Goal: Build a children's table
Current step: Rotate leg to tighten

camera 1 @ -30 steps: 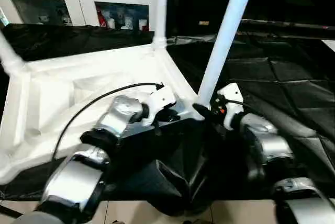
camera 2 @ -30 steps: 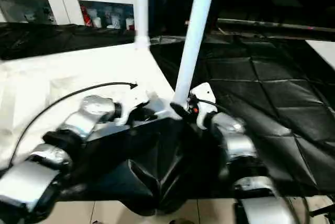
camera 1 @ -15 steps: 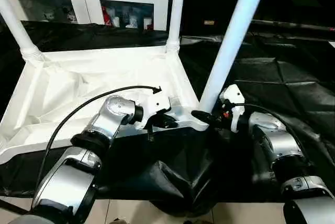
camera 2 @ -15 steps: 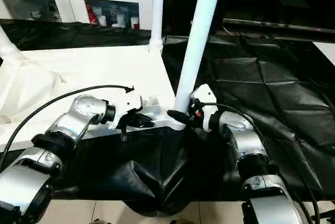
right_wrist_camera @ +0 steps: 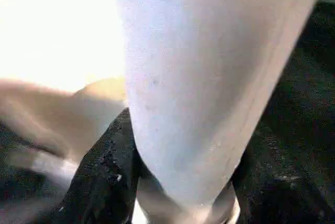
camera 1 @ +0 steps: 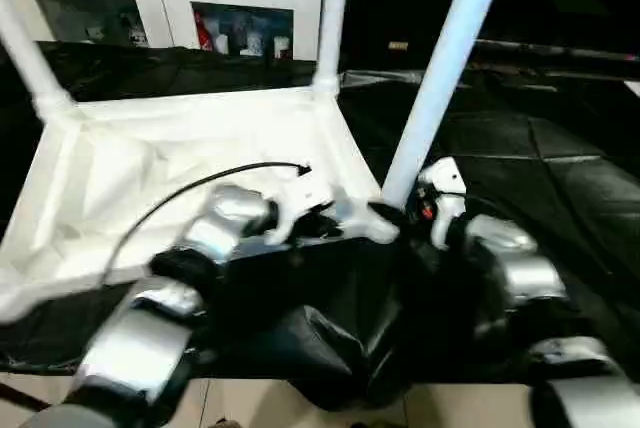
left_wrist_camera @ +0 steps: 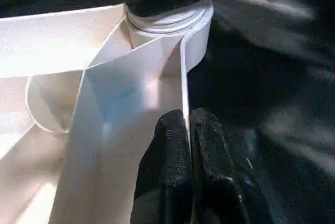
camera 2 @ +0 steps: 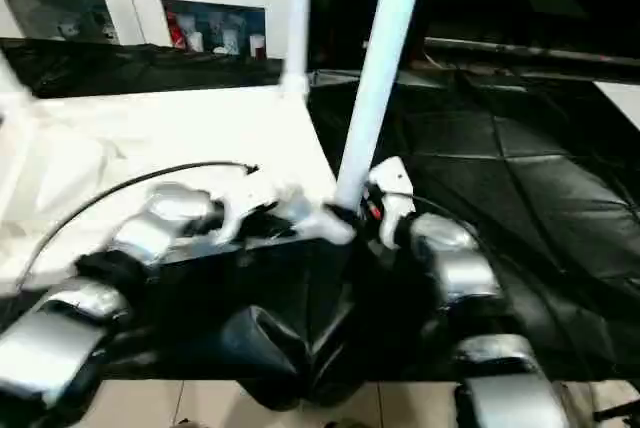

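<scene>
The white tabletop [camera 1: 150, 163] lies upside down on the black-draped work table, with white legs standing in its corner sockets. The near right leg [camera 1: 440, 68] rises steeply from its socket [left_wrist_camera: 167, 22]. My right gripper [camera 1: 392, 216] is shut on that leg's base; in the right wrist view its black fingers [right_wrist_camera: 107, 177] sit on either side of the white tube [right_wrist_camera: 209, 77]. My left gripper [camera 1: 322, 223] is shut on the tabletop's near rim [left_wrist_camera: 184, 85] beside that socket. The far right leg [camera 1: 332, 18] and the far left leg [camera 1: 25, 53] stand upright.
Black quilted cloth [camera 1: 540, 158] covers the work table to the right of the tabletop and hangs in folds over the front edge [camera 1: 330, 348]. White cabinets with glass doors [camera 1: 240, 28] stand behind. Pale floor [camera 1: 260, 406] runs below the table edge.
The head camera has shifted slightly. Both grippers keep their grips on the rim and the leg's base, which show no clear move of their own.
</scene>
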